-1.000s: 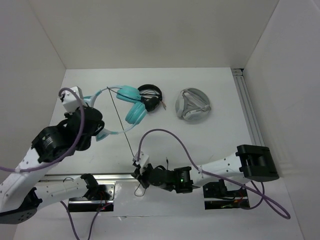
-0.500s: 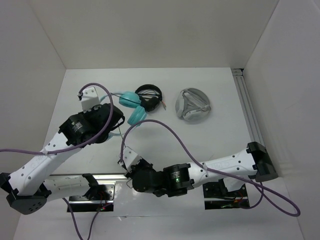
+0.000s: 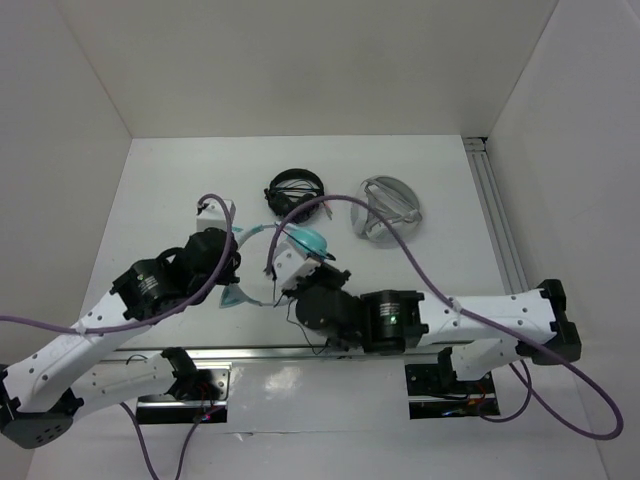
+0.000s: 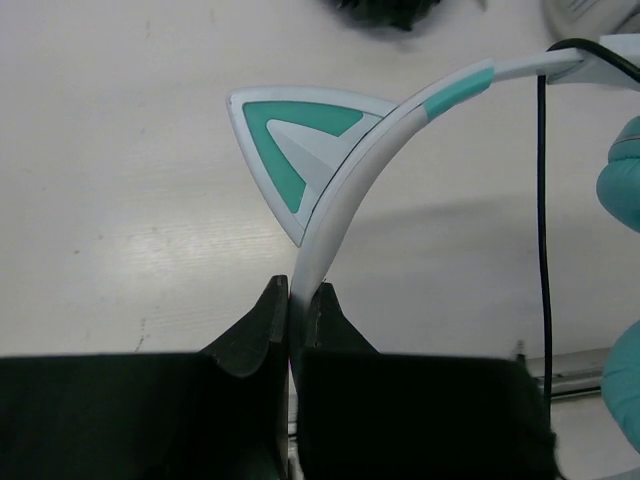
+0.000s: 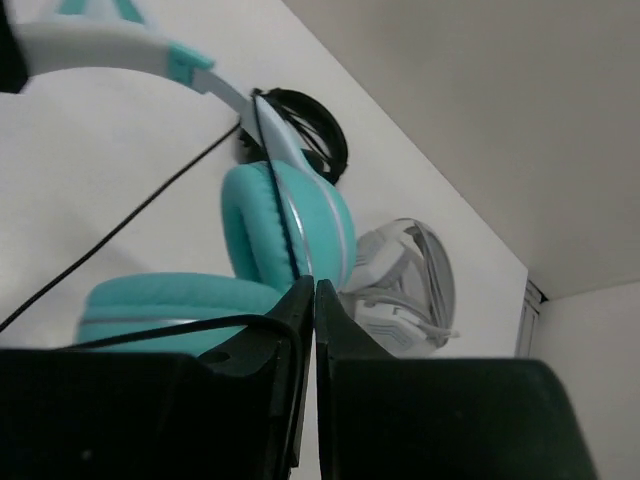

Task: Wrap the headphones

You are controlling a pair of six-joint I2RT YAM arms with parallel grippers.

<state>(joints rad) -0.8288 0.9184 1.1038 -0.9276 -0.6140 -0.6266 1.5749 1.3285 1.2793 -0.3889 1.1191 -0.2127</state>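
The headphones (image 3: 310, 241) are held off the table at centre, teal ear cups (image 5: 285, 225) hanging to the right. My left gripper (image 4: 303, 300) (image 3: 233, 246) is shut on the pale headband (image 4: 345, 190), just below a teal-and-white cat ear (image 4: 300, 140). The thin black cable (image 4: 541, 200) runs down beside the cups. My right gripper (image 5: 313, 297) (image 3: 300, 276) sits right over the cups, jaws pressed almost together. The cable (image 5: 150, 215) crosses its left finger and runs into the slit between the jaws.
Small black headphones (image 3: 295, 188) lie at the back centre. Grey-white folded headphones (image 3: 386, 210) lie to their right. An aluminium rail (image 3: 495, 215) runs along the table's right edge, and white walls enclose the table.
My left gripper has carried the headband right and toward me. My right gripper has swung from the near edge up over the ear cups, and the taut cable now hangs slack.
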